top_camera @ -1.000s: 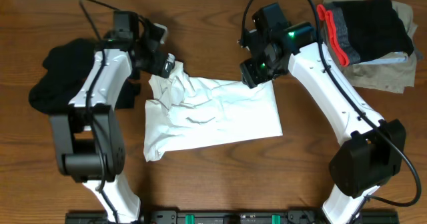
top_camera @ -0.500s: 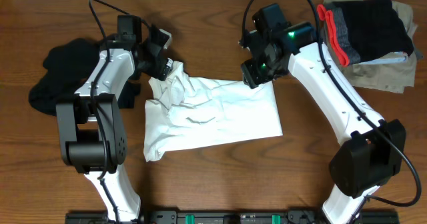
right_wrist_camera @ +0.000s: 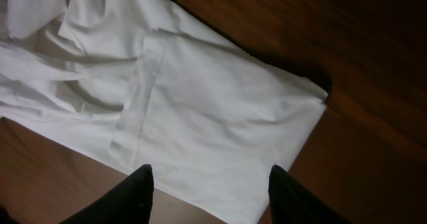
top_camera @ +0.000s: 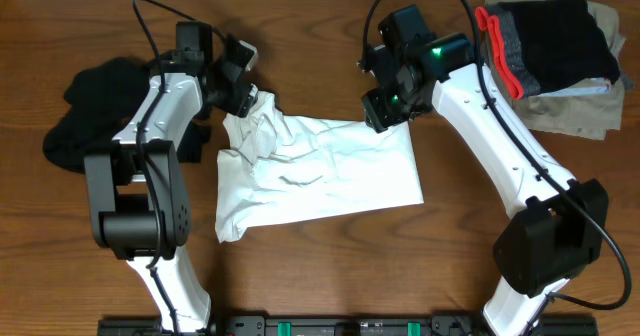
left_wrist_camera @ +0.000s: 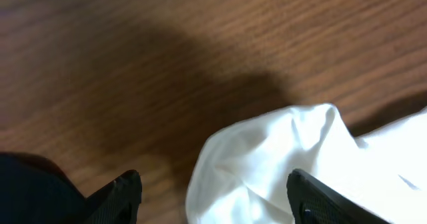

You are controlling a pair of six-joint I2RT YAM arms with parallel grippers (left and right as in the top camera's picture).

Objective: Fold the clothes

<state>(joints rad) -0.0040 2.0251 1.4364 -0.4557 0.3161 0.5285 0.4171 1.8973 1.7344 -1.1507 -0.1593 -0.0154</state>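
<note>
Directions are read on the overhead view, with 12 o'clock at the far edge. The wooden tabletop [top_camera: 300, 276] carries all items. The white T-shirt [top_camera: 320, 181] lies at the centre, spread out but not flat. Its body is wrinkled, its 10 o'clock end is bunched into raised folds, and a narrow flap hangs toward 7 o'clock. The black garment [top_camera: 85, 116] lies crumpled at 9 o'clock, beside my left arm and apart from the shirt. At 2 o'clock sits a stack of garments [top_camera: 560, 66]. It has a dark layer on top, a grey piece with red-orange trim [top_camera: 503, 38] at its 9 o'clock side and a khaki piece [top_camera: 585, 116] underneath. My left tool [top_camera: 245, 91] is positioned at the shirt's bunched 10 o'clock end. It is released, and its fingers [left_wrist_camera: 123, 197] stand wide apart, with a rounded ridge of white fabric lying between them in the left wrist view. I cannot tell whether either finger touches the cloth. My right tool [top_camera: 385, 111] is positioned over the shirt's 1 o'clock corner. It is also released, and its fingers [right_wrist_camera: 130, 194] are spread over the smooth cloth and a stitched hem. The corner lies flat on the wood, and nothing is clamped.
</note>
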